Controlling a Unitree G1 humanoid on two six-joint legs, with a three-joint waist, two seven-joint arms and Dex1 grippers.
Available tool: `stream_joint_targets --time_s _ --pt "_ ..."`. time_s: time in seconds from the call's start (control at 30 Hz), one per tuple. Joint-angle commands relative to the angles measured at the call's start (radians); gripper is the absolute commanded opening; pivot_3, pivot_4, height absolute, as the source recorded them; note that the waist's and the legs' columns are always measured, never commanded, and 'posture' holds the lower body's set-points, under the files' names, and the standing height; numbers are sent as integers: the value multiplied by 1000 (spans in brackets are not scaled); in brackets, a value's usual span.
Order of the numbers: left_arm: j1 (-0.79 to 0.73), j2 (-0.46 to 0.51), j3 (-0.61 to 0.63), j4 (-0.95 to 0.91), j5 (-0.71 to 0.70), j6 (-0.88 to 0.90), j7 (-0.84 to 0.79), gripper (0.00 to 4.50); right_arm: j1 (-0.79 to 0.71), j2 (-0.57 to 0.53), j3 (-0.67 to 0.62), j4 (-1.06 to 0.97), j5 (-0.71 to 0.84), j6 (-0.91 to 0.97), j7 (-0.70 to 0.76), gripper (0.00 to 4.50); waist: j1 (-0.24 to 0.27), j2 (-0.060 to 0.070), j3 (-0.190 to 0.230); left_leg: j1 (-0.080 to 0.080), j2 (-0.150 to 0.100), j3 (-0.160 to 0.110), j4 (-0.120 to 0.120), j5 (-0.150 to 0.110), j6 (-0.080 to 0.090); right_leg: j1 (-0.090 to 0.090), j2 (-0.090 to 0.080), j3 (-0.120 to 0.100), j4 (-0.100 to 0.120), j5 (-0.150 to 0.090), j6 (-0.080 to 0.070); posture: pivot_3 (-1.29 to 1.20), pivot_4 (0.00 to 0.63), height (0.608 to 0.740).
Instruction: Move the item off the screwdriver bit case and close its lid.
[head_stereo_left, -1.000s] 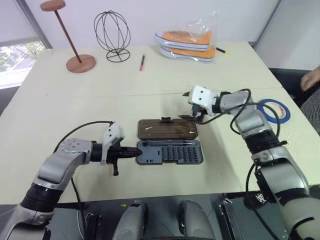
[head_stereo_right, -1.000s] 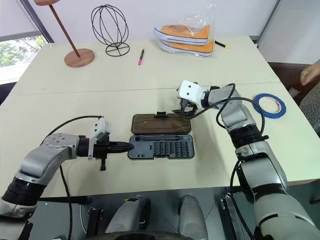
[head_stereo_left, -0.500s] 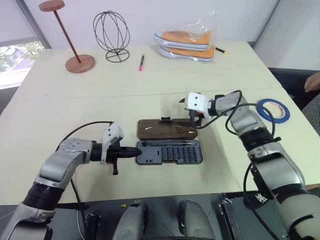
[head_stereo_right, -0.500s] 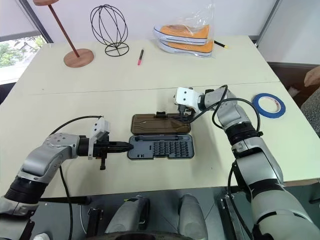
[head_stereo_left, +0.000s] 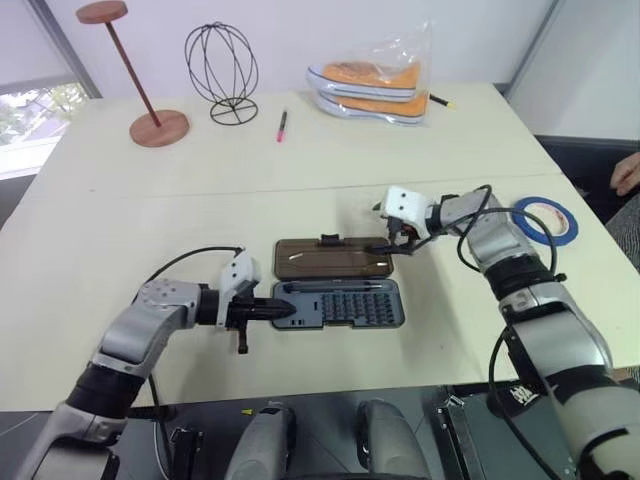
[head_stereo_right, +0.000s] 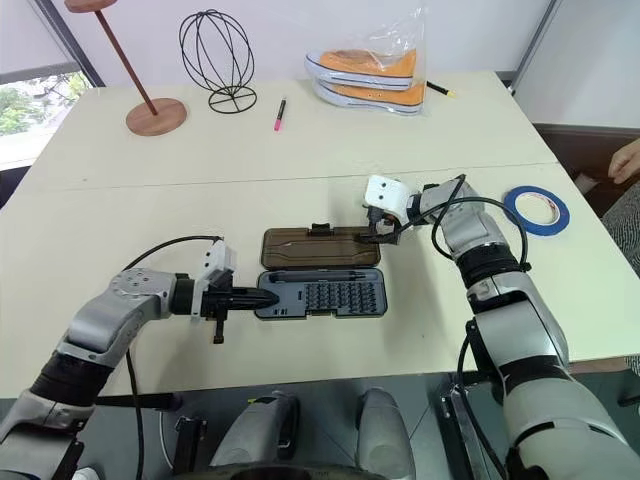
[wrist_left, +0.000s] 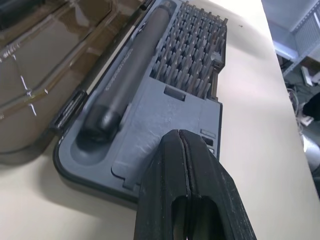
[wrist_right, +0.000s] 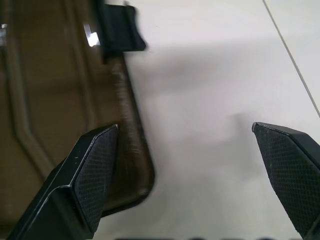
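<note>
The blue tape roll (head_stereo_left: 548, 220) is already parked well clear of the screwdriver bit case (head_stereo_left: 338, 303). The case is steadied at its end by the left gripper (wrist_left: 186, 150), jaws pressed together and empty. The right gripper (wrist_right: 192, 170), jaws spread wide, is set at the flat-lying lid (head_stereo_left: 333, 258)'s corner, seemingly to swing it shut.

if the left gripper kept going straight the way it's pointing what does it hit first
Probably the bit case: the shut left gripper points at its near end, where the driver handle lies. Whether it already touches is hard to tell.

Office-like room: plain table (head_stereo_left: 150, 210), window (head_stereo_left: 30, 110)
</note>
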Motion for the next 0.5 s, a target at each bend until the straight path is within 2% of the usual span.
stream_joint_targets --time_s 0.03,0.27,0.37,0.5 --pt "17 2 -22 21 38 -17 4 0 -34 6 -15 33 3 -5 2 4464 0 0 0 0 0 0 0 0 0 0 0 0 0 0 0 0 150 740" --pt "21 -6 -20 41 53 -46 12 0 -35 13 4 74 -7 -4 41 4464 0 0 -1 1 0 0 0 0 0 1 0 0 0 0 0 0 150 740" --pt "22 -8 -16 46 55 -54 18 0 -24 16 14 82 -14 1 62 3734 0 0 -1 1 0 0 0 0 0 1 0 0 0 0 0 0 150 740" --pt "25 -12 -13 47 58 -63 28 0 -9 23 23 79 -19 0 88 1674 0 0 -1 2 0 0 0 0 0 2 0 0 0 0 0 0 150 740"
